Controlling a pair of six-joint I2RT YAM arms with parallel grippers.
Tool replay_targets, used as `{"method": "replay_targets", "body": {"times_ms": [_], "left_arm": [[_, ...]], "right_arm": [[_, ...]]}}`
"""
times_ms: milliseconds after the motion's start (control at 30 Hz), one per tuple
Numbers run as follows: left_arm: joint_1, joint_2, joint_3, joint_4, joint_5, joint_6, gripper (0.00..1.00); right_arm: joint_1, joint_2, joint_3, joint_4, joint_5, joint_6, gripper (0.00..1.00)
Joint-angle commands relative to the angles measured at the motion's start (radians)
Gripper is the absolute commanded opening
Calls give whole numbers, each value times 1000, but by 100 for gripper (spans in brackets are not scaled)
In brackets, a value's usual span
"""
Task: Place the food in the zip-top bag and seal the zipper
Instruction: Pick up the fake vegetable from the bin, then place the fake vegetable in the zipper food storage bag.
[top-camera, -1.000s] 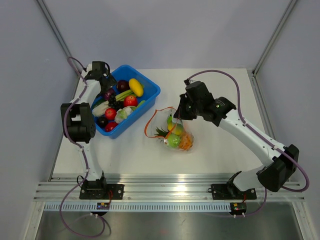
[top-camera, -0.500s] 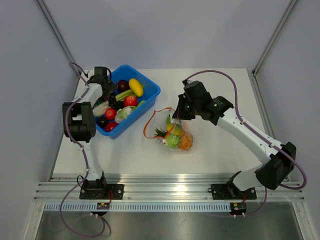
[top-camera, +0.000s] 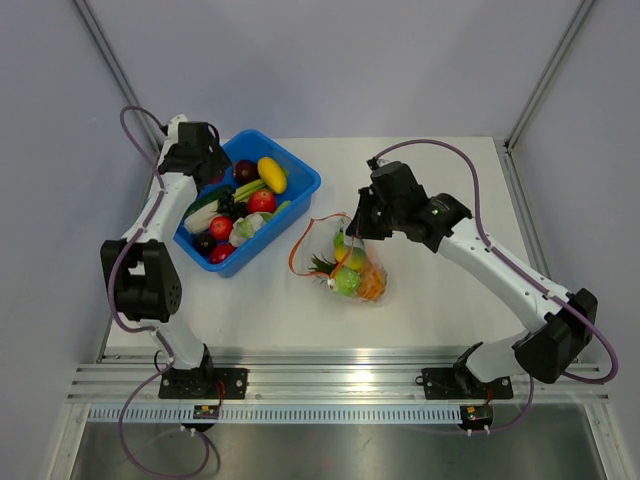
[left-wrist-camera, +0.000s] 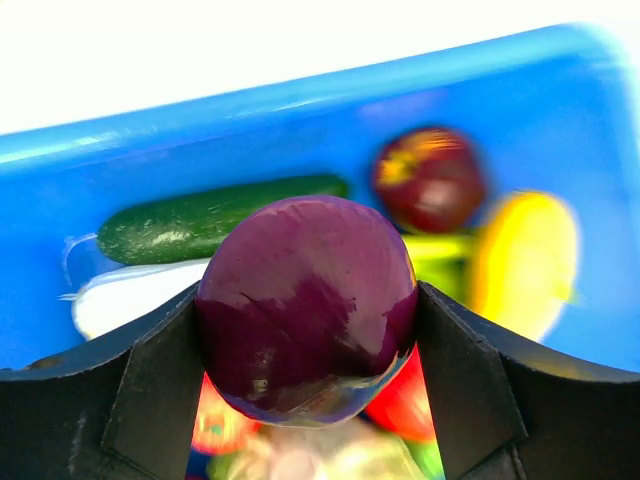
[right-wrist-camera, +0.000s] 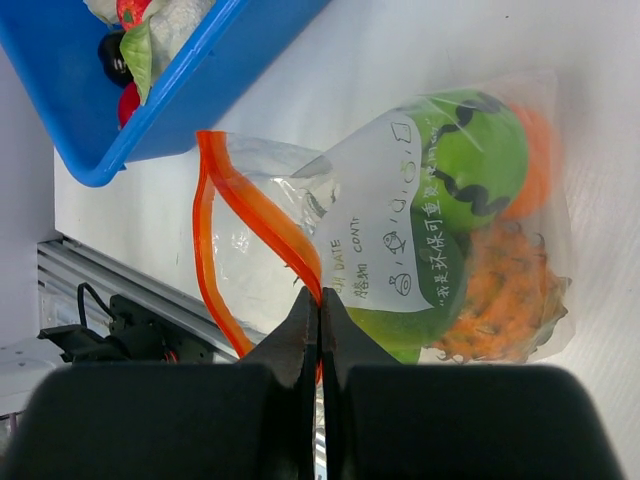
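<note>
Purple piece: a round, glossy, dark purple plastic toy vegetable (left-wrist-camera: 300, 290) sits squarely between the fingers of the left pincer (left-wrist-camera: 308, 335), with the blue rectangular plastic bin (left-wrist-camera: 300, 110) beneath and beyond it.
Its handling: probably light, hard and slick. A round shell can squirt sideways, so its widest girth (where the fingers sit) looks like the right hold.
Left pincer: spread wide yet gripping, with both fingers pressed against the toy's flanks.
Bag: the clear, crinkly plastic zip-top bag (right-wrist-camera: 260, 255) lies on the white counter (right-wrist-camera: 450, 40), stretching away from the right pincer (right-wrist-camera: 319, 310) with its mouth gaping.
Zipper: the thin orange-red plastic strip (right-wrist-camera: 265, 225) is unsealed and loops outward from the tips.
Contents: a green plastic apple (right-wrist-camera: 470, 165) and a knobbly orange plastic fruit (right-wrist-camera: 500, 310) rest past the tips, deep in the bag.
Bag's handling: thin, limp film, apt to collapse, so the stiffer rim is the place to hold.
Right pincer: fully closed, pinching the bag's rim at the strip.
</note>
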Motion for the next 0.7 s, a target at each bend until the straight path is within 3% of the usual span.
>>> {"method": "replay_targets", "body": {"times_ms": [0, 200, 467, 567, 667], "left_arm": [[-42, -241, -37, 50, -23, 73, 57], [-154, -447, -68, -60, 83, 187, 45], [-390, -681, -181, -175, 296, 221, 43], [-451, -699, -242, -156, 476, 187, 42], [-519, -704, -319, -69, 534, 146, 41]], "right_arm": [[5, -38, 24, 16, 18, -15, 0], [5, -35, 44, 31, 23, -25, 0], [5, -16, 65, 52, 12, -24, 0], [5, -24, 62, 54, 12, -16, 0], [3, -45, 53, 58, 7, -1, 0]]}}
